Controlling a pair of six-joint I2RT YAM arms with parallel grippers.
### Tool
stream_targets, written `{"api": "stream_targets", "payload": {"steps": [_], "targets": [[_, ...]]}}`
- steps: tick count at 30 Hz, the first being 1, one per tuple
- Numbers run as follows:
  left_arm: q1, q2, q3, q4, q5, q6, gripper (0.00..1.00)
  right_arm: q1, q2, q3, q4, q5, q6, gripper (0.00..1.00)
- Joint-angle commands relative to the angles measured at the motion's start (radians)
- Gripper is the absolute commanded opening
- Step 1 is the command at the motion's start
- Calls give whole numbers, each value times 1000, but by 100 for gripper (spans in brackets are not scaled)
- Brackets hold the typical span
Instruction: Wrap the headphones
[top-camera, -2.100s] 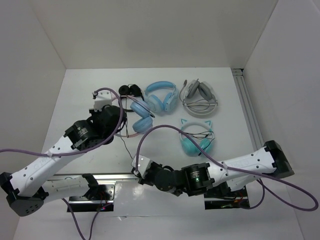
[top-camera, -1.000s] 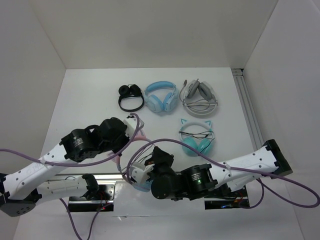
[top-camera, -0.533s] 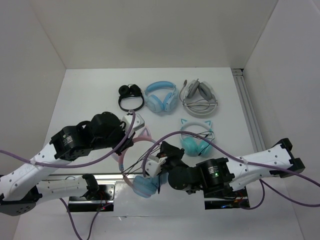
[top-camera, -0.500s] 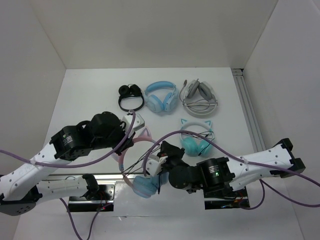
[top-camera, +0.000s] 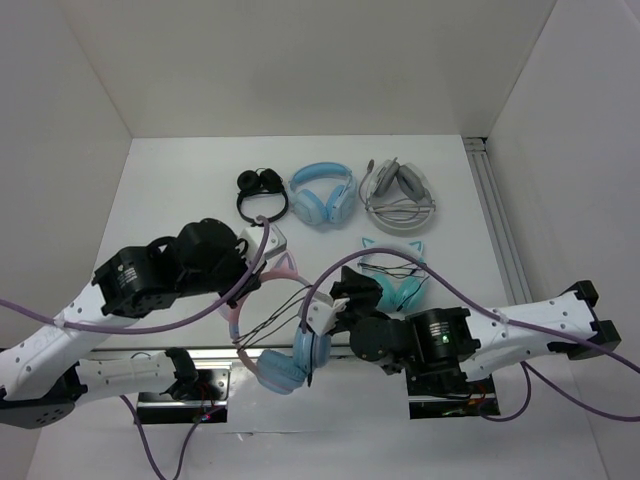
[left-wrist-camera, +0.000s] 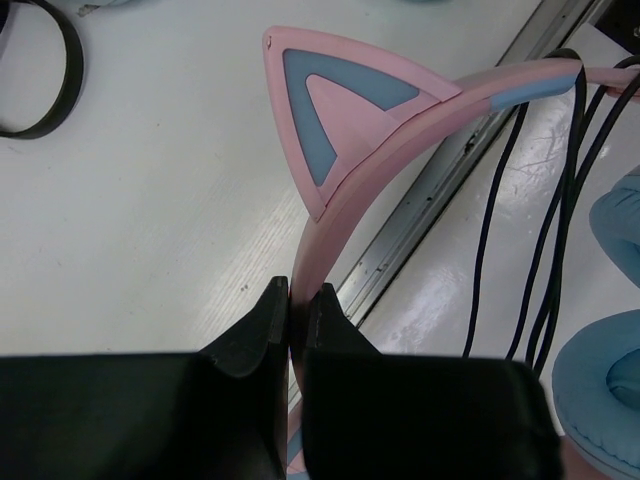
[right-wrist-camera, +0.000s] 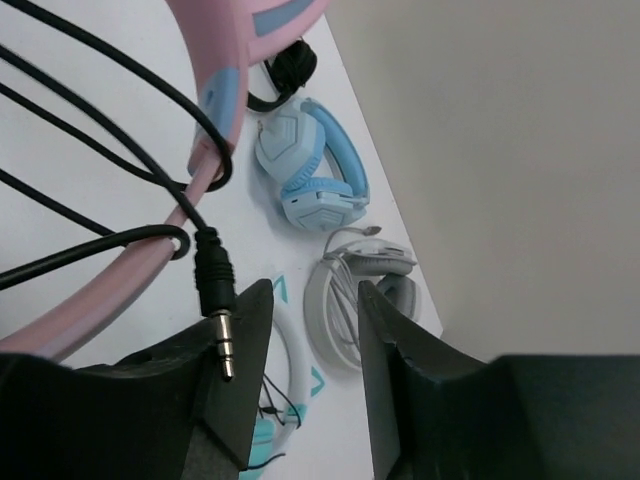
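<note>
Headphones (left-wrist-camera: 345, 120), one pair: a smooth pink plastic headband with a triangular blue-inset cat ear, two padded light blue ear cups (top-camera: 284, 372), and one thin black cable (left-wrist-camera: 500, 220) looping over the band and ending in a metal-tipped plug (right-wrist-camera: 217, 300). The pair is hanging above the table's (top-camera: 170, 190) near edge, between the arms. The left gripper (left-wrist-camera: 297, 300) is pinching the headband below the ear. The right gripper (right-wrist-camera: 312, 300) is opening, with the plug beside one finger. Four other pairs are lying on the table: black pair (top-camera: 258, 182), all-blue pair (top-camera: 312, 205), white pair (top-camera: 410, 182), teal cat-eared pair (top-camera: 400, 292).
</note>
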Motion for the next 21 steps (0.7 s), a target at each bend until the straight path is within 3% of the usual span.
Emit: {"api": "stream_targets", "payload": {"steps": [1, 4, 6, 14, 21], "targets": [[-6, 0, 46, 31, -39, -42, 0, -29, -12, 7, -27, 19, 41, 47], [6, 10, 55, 22, -83, -78, 0, -39, -30, 18, -85, 28, 99, 76], [43, 20, 55, 22, -83, -78, 0, -39, -30, 45, -136, 43, 137, 100], [172, 49, 26, 40, -13, -88, 0, -39, -144, 64, -84, 102, 173, 100], [383, 59, -64, 120, -25, -154, 0, -39, -155, 91, -64, 246, 161, 100]]}}
